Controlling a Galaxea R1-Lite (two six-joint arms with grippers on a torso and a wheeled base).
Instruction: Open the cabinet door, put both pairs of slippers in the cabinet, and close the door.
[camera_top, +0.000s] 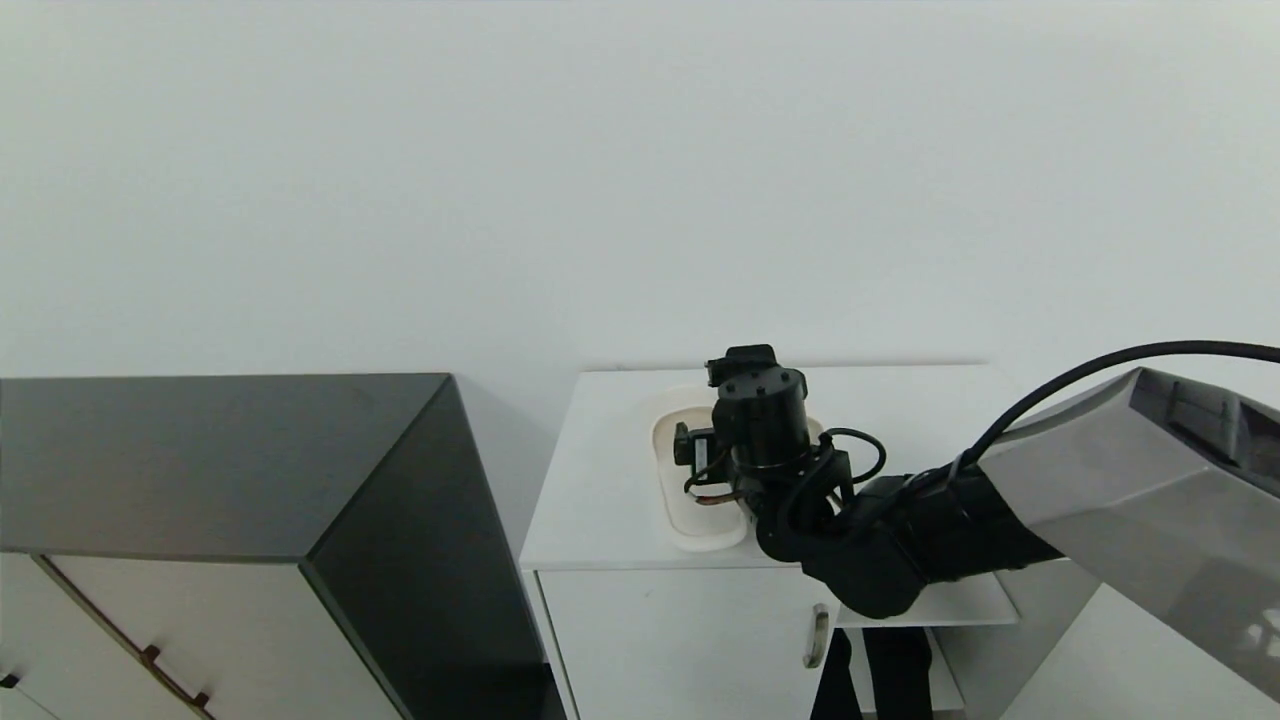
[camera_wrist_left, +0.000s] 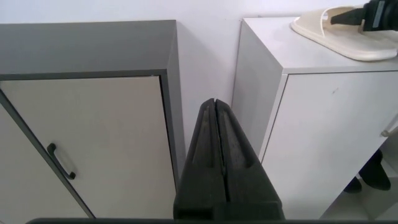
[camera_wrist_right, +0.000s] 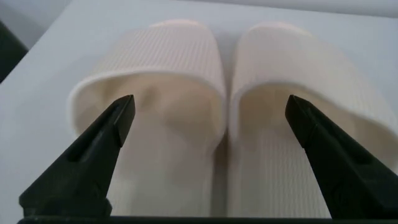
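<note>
Right wrist view: right gripper (camera_wrist_right: 210, 104) spread wide over cream slippers (camera_wrist_right: 186, 62) atop white cabinet (camera_top: 620, 500); uneven squeeze could drop one.

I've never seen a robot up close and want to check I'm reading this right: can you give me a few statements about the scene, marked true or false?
1. A pair of cream slippers sits on top of the white cabinet. True.
2. The left end effector is wide open. False: it is shut.
3. The right end effector is open over the slippers. True.
4. The dark cabinet stands on the robot's right of the white one. False: it stands on the robot's left.
</note>
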